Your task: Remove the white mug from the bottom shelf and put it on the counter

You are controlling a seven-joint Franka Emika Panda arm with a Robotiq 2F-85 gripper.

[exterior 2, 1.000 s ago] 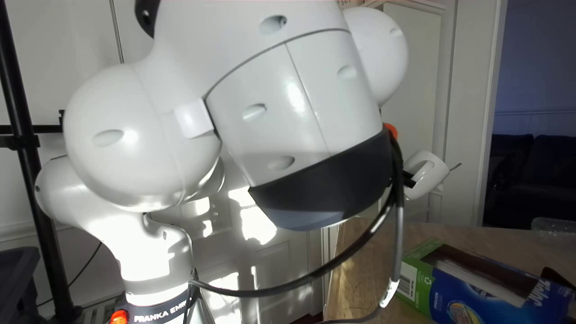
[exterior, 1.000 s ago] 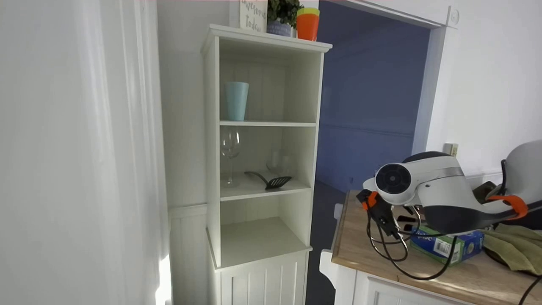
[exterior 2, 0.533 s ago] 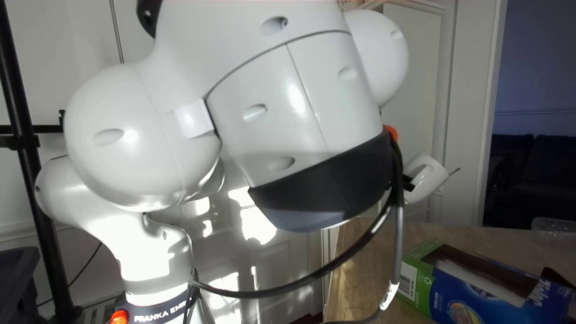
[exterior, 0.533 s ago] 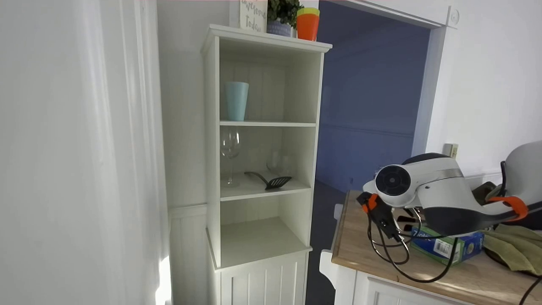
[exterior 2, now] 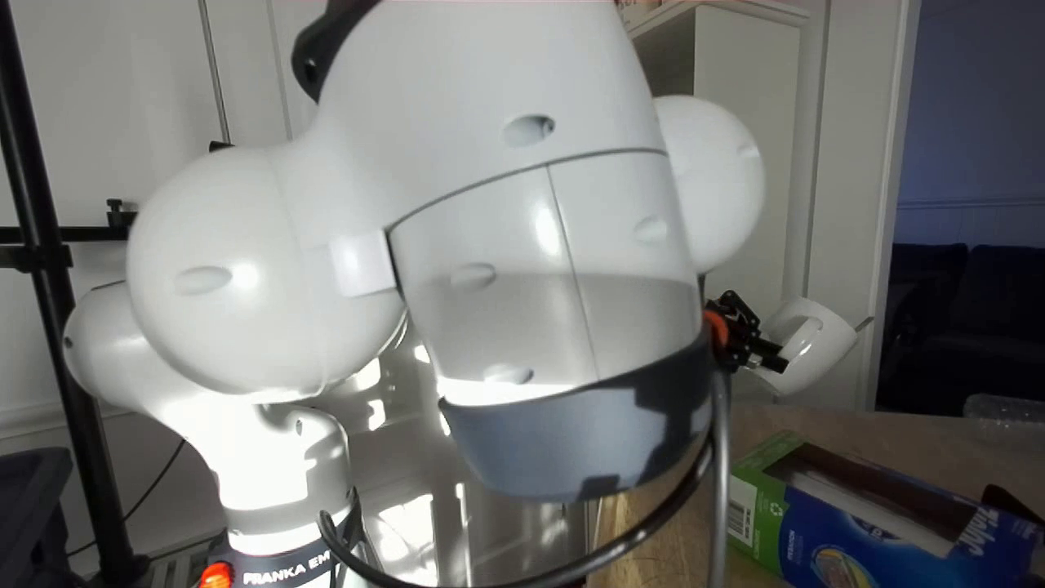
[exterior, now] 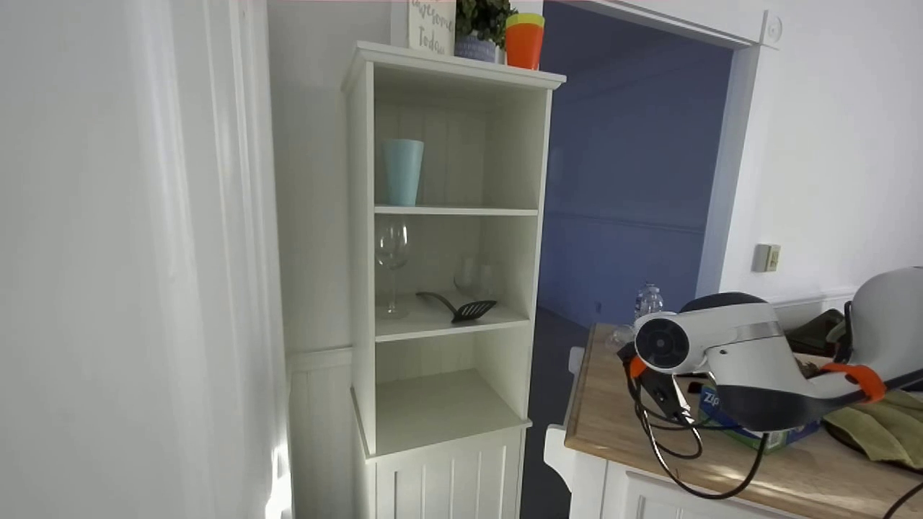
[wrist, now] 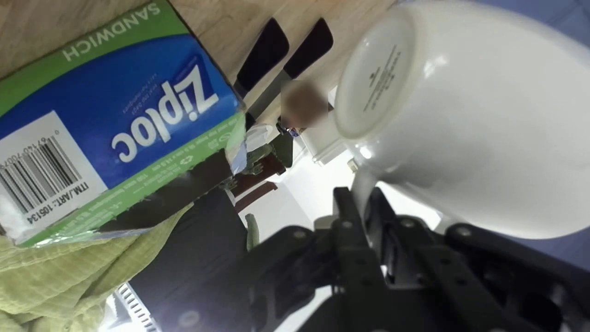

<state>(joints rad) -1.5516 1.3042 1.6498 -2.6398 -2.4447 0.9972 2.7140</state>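
1. Your claw [wrist: 362, 199] is closed down to a narrow gap, gripping the handle of the round white ceramic mug [wrist: 484, 120].
2. The mug hangs tilted just beyond your claw's tips, its base showing in the wrist view.
3. Farther from your claw, a blue-and-green cardboard Ziploc box [wrist: 138, 101] lies on the light tan wood counter [exterior: 598, 425].
4. Well apart from your claw is the white wooden bottom shelf [exterior: 447, 411].

Gleams like smooth glazed ceramic on the white mug [wrist: 484, 115], apart from the Ziploc box [wrist: 124, 124]. Looks like faintly shiny cardboard on that box, grained wood on the surface [exterior: 602, 404] beneath, crinkled matt cloth [wrist: 69, 276] just beside, smooth plastic on the dark handles [wrist: 309, 48] nearby.
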